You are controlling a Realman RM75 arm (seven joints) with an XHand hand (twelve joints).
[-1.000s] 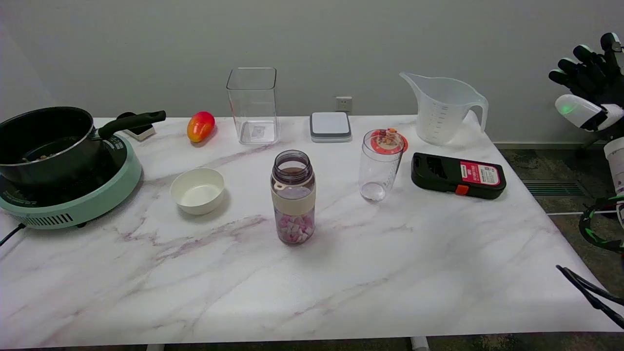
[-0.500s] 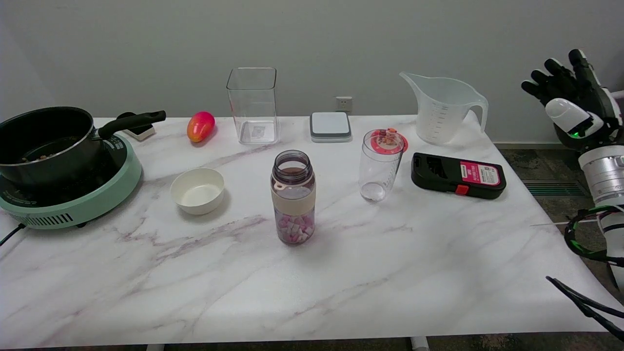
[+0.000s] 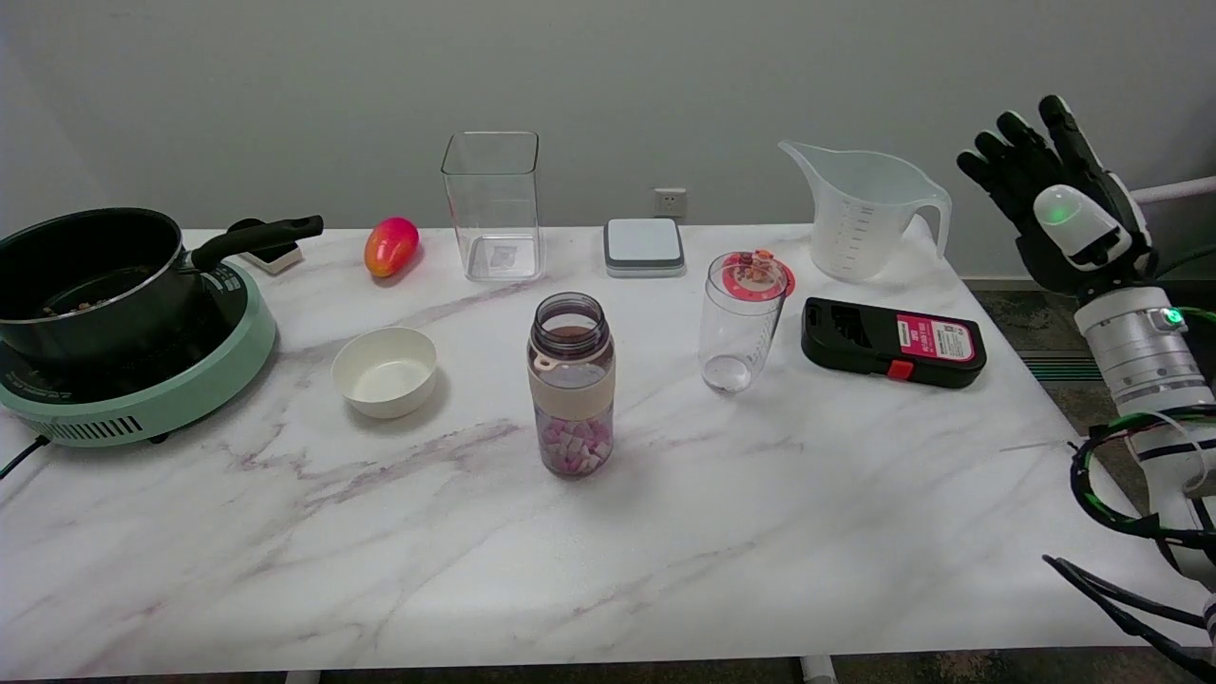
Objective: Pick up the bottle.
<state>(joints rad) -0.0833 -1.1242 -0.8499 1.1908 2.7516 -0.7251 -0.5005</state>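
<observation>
The bottle (image 3: 571,384) stands upright at centre frame, uncapped, pink bits in its lower part. The right hand (image 3: 1056,197) hangs in the air at the right edge, fingers spread, holding nothing, well apart from it. To my eye the reach should come in low from the right, clear of the glass (image 3: 742,321) just beside, and close round the pale band below the neck.

My right hand (image 3: 1059,204) is raised at the far right, fingers (image 3: 1015,142) spread apart upward, holding nothing.
</observation>
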